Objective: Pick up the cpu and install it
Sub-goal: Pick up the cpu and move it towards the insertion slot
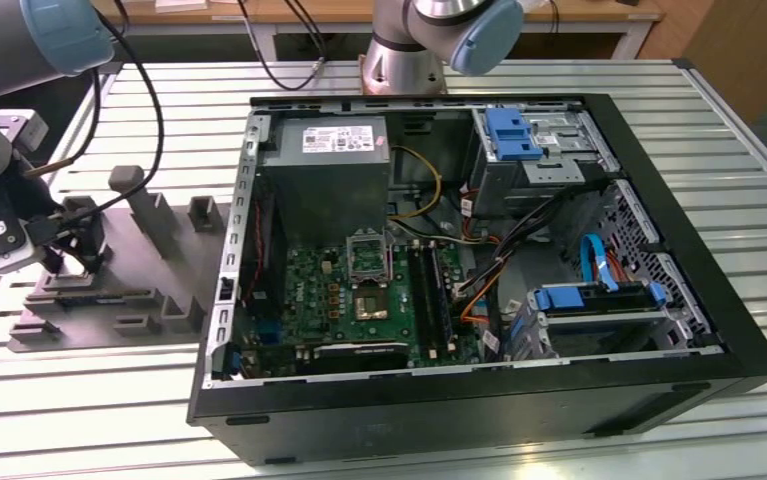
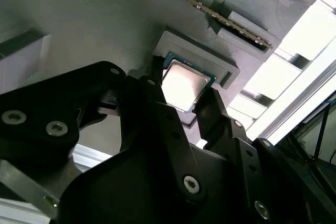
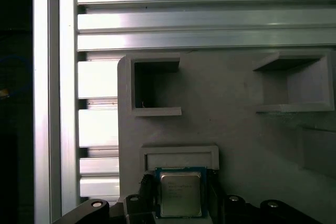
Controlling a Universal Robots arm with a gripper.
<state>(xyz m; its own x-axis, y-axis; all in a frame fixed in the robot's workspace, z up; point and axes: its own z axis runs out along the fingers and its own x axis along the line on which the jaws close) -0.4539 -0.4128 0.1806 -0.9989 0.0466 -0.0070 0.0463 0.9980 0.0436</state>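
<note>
The cpu (image 2: 184, 83), a small flat square chip with a silvery top, lies on the grey plastic fixture (image 1: 136, 265) against a raised U-shaped rim (image 3: 179, 157). In both wrist views my gripper (image 2: 181, 95) straddles it, one black finger (image 2: 152, 90) beside each opposite edge of the chip, closing but not yet shut on the cpu (image 3: 180, 195). In the exterior view the gripper (image 1: 70, 252) hangs low over the fixture at that view's left. The metal-framed socket (image 1: 367, 257) sits on the green board inside the open computer case.
The open black computer case (image 1: 703, 300) takes up the middle and right of the exterior view, with cables, drive cages and a power supply (image 1: 336, 150) inside. The fixture carries upright posts (image 1: 127, 182) and empty pockets (image 3: 155, 90). A slatted aluminium table (image 1: 76, 400) lies beneath everything.
</note>
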